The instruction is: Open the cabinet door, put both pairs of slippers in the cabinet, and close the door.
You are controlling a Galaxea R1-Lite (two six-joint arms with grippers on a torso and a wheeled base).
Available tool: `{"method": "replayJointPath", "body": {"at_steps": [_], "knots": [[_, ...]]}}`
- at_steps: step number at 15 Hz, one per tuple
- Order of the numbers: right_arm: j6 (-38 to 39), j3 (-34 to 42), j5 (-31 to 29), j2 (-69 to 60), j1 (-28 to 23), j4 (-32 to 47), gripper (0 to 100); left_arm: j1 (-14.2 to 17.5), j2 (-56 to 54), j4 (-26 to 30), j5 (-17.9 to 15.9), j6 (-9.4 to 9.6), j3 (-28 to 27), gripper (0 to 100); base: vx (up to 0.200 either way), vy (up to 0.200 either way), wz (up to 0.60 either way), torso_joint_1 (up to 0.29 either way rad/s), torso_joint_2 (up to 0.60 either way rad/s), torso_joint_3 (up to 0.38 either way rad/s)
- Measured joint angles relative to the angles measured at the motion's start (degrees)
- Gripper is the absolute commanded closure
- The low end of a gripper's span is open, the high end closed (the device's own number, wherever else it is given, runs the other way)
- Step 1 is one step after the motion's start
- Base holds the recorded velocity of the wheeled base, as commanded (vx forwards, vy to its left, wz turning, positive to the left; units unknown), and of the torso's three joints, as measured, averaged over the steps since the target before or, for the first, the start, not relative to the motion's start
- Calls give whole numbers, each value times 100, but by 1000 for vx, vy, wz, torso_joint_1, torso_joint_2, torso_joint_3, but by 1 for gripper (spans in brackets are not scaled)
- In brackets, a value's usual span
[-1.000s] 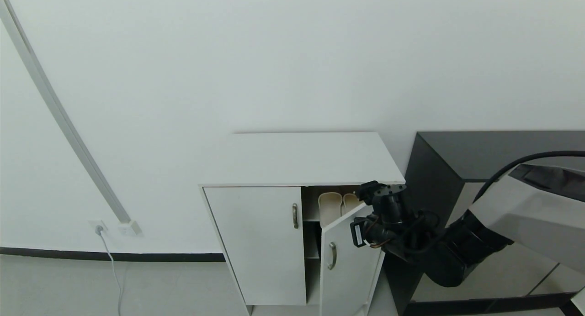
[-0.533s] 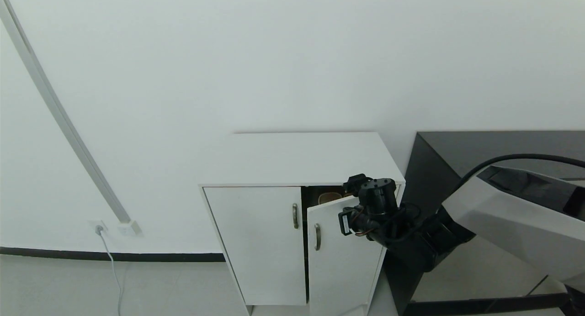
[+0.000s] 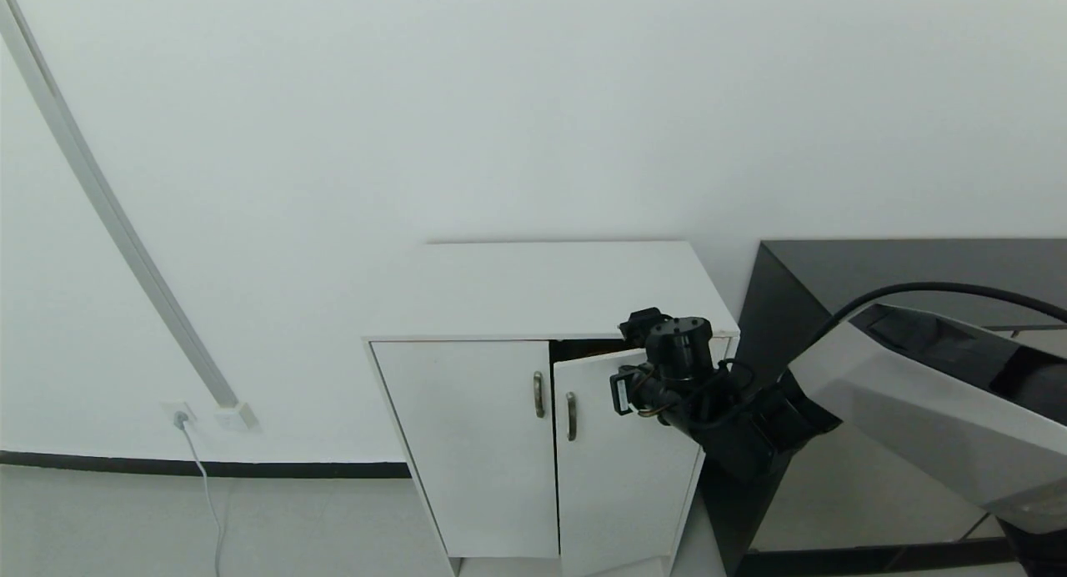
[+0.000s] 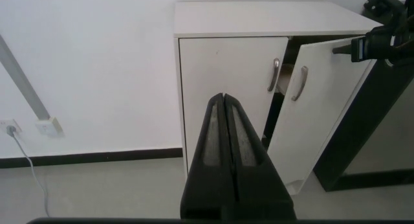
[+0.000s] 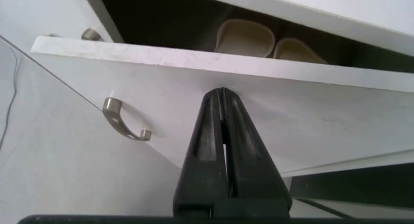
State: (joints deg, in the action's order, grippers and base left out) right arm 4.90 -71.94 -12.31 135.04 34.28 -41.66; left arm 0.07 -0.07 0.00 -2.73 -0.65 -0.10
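1. Swinging inward over the last second, the right door (image 3: 621,469) now stands almost shut. Its free edge has closed from a wide gap to just beside the left door (image 3: 467,444). The right claw (image 3: 640,322) has travelled with it toward the front of the cabinet (image 3: 567,285).
2. That claw's fingers are pressed together and hold nothing. In the right wrist view their tips meet the door's outer face just below its top edge.
3. A thin dark slit remains between the door's top edge and the cabinet's top board. The right handle (image 3: 571,416) hangs upright, just beside the left handle (image 3: 538,393).
4. On the hinge side, a dark cabinet (image 3: 834,277) stands just beside the white one, and the right arm crosses in front of its corner.
5. A beige pair of slippers (image 5: 244,35) lies side by side on the upper shelf, behind the door's top edge. Their rounded ends face the opening, and their long axis runs front to back.
6. The left claw (image 4: 223,101) hangs well in front of the cabinet, pointing at the left door. Its fingers are closed together and hold nothing.
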Motion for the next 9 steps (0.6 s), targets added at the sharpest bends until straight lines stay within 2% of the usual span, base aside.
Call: {"method": "replayJointPath", "body": {"at_steps": [9], "knots": [[-30,-427,-6,239,-63,68,100,0,0,0,-6,0,0,100,0,0,0,0,0,0]]}}
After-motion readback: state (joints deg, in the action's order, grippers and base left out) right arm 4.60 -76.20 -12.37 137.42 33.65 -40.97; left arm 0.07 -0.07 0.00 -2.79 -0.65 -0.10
